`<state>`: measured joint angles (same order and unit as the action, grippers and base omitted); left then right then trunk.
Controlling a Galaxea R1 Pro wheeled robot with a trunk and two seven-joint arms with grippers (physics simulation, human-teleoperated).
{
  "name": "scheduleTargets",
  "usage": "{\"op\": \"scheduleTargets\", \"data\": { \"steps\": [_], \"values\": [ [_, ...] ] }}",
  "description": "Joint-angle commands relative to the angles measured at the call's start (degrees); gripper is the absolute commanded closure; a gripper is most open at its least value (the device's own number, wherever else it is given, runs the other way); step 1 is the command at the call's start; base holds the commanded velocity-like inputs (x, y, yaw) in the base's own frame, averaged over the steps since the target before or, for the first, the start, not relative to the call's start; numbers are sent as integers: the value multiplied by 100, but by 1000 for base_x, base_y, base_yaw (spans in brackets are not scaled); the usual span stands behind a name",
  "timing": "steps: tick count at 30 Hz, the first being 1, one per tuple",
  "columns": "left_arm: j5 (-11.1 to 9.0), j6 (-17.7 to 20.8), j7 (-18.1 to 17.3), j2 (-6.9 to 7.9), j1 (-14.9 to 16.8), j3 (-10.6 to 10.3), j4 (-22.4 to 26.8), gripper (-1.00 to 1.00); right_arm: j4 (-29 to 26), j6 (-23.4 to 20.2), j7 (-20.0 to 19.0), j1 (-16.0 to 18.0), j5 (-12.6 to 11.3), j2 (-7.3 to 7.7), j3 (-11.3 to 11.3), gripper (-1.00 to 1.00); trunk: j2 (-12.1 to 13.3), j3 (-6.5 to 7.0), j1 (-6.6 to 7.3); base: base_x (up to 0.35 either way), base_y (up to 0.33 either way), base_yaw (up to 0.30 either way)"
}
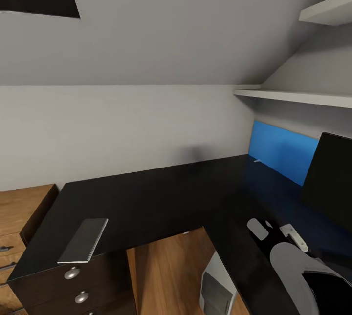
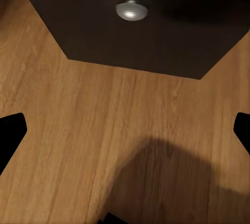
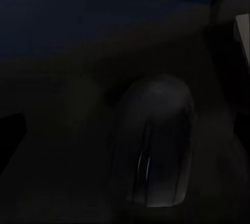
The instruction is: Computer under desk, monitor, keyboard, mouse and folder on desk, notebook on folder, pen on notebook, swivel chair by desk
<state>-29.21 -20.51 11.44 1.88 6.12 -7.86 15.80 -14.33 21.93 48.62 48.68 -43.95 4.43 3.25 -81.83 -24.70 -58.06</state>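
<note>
The desk (image 1: 161,193) has a glossy black L-shaped top and a blue back panel. The monitor (image 1: 330,178) stands on it at the right edge of the head view. A dark grey notebook (image 1: 83,241) lies on the desk's left end, above the drawers. The light grey computer (image 1: 217,288) stands on the floor under the desk. A grey mouse (image 1: 257,228) (image 3: 151,140) rests on the desk just ahead of my right arm. My right gripper (image 3: 125,135) is open, and the mouse sits close in front of its fingers. My left gripper (image 2: 125,130) is open over the wood floor.
The black drawer unit (image 1: 78,285) (image 2: 135,31) with round silver knobs stands under the desk's left end. A light wooden dresser (image 1: 17,217) adjoins it on the left. White shelves (image 1: 293,96) hang above the desk's right wing under the sloped ceiling.
</note>
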Motion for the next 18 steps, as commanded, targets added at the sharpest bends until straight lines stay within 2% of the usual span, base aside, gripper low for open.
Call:
{"op": "scheduleTargets", "data": {
  "steps": [1, 7, 9, 12, 14, 18],
  "values": [
    [-22, -12, 34, 4, 6, -51, -3, -100, -8, 22, 6, 1, -17, -1, 8, -100, -3, -2, 0, 0, 0, 176],
    [-18, -7, 18, -3, 5, -64, -6, -100, -7, 41, 0, 1, -2, -26, -5, -100, -3, 27, 0, 0, 0, 204],
    [-17, -6, 17, -3, 4, -65, -7, -100, -11, 57, 2, 1, 63, -91, -7, -100, -3, 38, 0, 0, 0, 217],
    [-15, -6, 16, -4, 7, -66, -13, -100, -13, 76, 18, 1, 328, -213, -6, -100, -3, 54, 0, 0, 0, 220],
    [-14, -6, 16, -4, 5, -66, -15, -100, -11, 104, 29, 1, 625, -326, -2, -100, -3, 65, 0, 0, 0, 226],
    [-14, -4, 16, -4, 5, -70, -16, -100, -9, 146, 32, 1, 880, -442, 0, -100, -3, 83, 0, 0, 0, 239]
  ]
}}
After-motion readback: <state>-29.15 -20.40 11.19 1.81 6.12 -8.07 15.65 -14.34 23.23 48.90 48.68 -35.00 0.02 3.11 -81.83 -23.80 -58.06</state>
